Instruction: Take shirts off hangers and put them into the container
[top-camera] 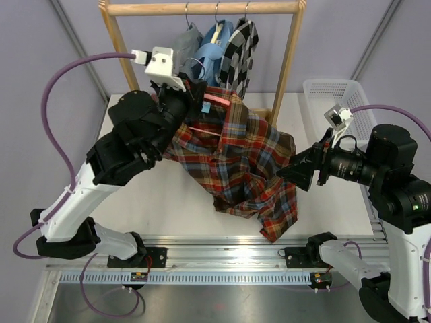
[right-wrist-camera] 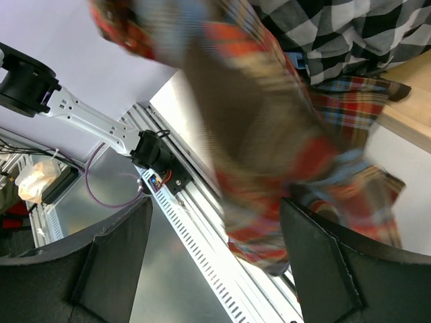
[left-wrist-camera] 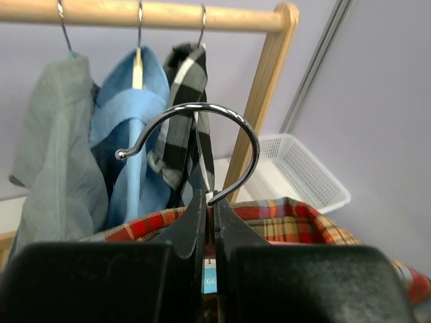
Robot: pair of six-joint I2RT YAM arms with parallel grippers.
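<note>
Red-and-dark plaid shirt (top-camera: 236, 161) draped across frame centre, left gripper (left-wrist-camera: 209, 210) pinching its hanger's silver hook (left-wrist-camera: 195, 106), right gripper (right-wrist-camera: 215, 205) spread wide at the shirt's right edge

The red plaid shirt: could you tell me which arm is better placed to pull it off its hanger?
Probably the right: the right gripper is open beside the red plaid shirt's edge, free to grasp. The left gripper is shut on the hanger hook.
</note>
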